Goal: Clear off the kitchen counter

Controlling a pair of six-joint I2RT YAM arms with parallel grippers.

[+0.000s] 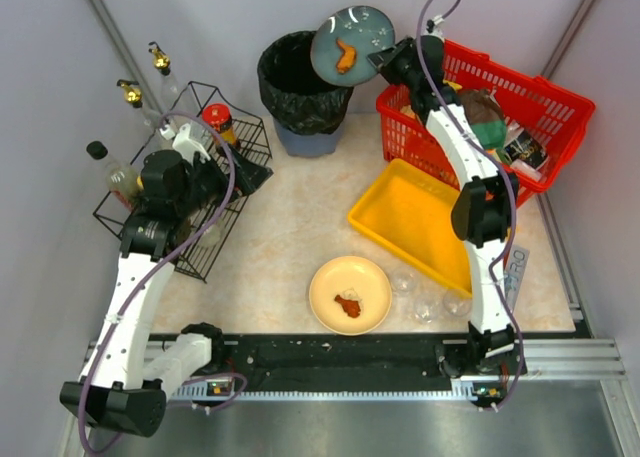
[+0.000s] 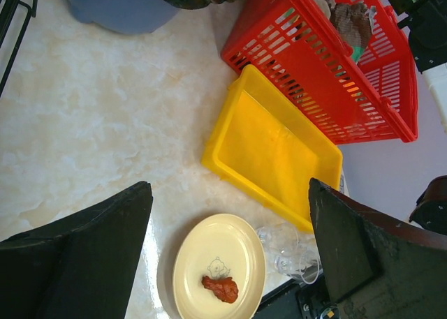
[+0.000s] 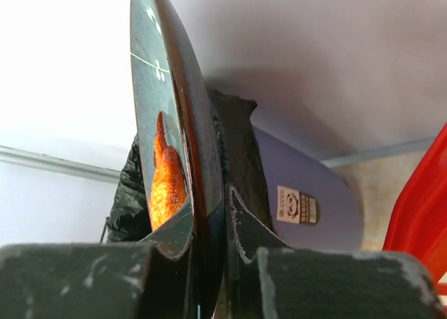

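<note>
My right gripper (image 1: 383, 59) is shut on the rim of a blue-grey plate (image 1: 353, 45), held tilted on edge above the black-bagged bin (image 1: 300, 87). An orange piece of food (image 1: 345, 55) clings to the plate's face. The right wrist view shows the fingers (image 3: 167, 239) clamping the plate (image 3: 174, 88) edge-on, with the food (image 3: 166, 179) just above them. A cream plate (image 1: 350, 295) with a red-brown piece of food (image 1: 349, 305) lies on the kitchen counter (image 1: 270, 247) near the front. My left gripper (image 1: 258, 175) hangs open and empty over the wire rack, high up, to the left of and behind the cream plate (image 2: 220, 266).
A yellow tray (image 1: 410, 217) lies right of centre, against a red basket (image 1: 540, 97) full of items. Clear cups (image 1: 425, 302) lie between the cream plate and the right arm. A black wire rack (image 1: 232, 222) with bottles stands at the left.
</note>
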